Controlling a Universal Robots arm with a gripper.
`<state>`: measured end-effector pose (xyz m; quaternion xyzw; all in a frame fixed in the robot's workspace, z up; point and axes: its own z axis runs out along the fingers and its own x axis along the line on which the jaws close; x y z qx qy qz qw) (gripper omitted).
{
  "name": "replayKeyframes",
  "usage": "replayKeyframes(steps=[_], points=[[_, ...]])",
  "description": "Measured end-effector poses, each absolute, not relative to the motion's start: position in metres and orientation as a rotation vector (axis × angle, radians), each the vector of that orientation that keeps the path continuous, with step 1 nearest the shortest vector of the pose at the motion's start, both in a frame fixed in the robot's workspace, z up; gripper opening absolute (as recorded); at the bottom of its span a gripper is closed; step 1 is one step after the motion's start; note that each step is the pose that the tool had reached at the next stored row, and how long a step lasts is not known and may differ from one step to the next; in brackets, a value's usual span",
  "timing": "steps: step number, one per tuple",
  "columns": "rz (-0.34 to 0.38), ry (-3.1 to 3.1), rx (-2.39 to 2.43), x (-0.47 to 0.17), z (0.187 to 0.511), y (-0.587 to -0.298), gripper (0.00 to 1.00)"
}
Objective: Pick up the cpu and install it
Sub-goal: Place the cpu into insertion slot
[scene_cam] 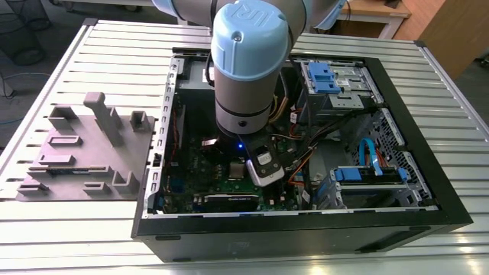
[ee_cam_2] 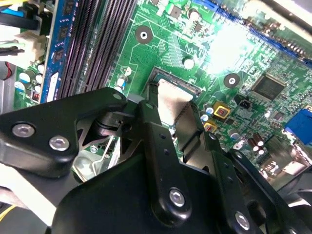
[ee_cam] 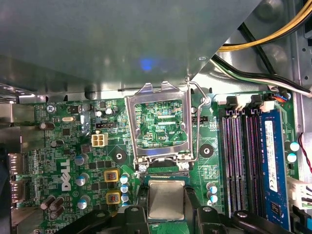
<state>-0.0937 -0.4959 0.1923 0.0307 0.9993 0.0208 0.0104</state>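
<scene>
The cpu point(ee_cam: 166, 199) is a small silvery square with a pale rim. It lies flat over the open socket point(ee_cam: 163, 174) on the green motherboard point(ee_cam: 73, 146). My gripper point(ee_cam: 166, 196) is shut on it, with one dark finger point(ee_cam: 141, 200) against each side edge. In the second wrist view the cpu point(ee_cam_2: 171, 99) shows between the black fingers point(ee_cam_2: 152, 127), level with the socket rim point(ee_cam_2: 161, 73). I cannot tell whether it is fully seated. The metal socket frame point(ee_cam: 158, 95) stands flipped up behind it, its lever point(ee_cam: 197, 122) released.
The arm point(scene_cam: 248, 69) reaches down into an open computer case point(scene_cam: 413, 189) on a slatted table. Memory slots with a blue stick point(ee_cam: 273, 161) run beside the socket, and cables point(ee_cam: 273, 29) hang nearby. A grey moulded tray point(scene_cam: 84, 149) sits at the exterior view's left.
</scene>
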Motion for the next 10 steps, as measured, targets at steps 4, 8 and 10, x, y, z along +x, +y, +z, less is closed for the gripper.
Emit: replayKeyframes(steps=[4, 8, 10], points=[[0.065, 3.119, 0.096, -0.0937, 0.1923, -0.4960, 0.39], [0.066, 3.118, 0.096, -0.0936, 0.1966, -0.4959, 0.39], [0.065, 3.118, 0.096, -0.0937, 0.1998, -0.4959, 0.39]])
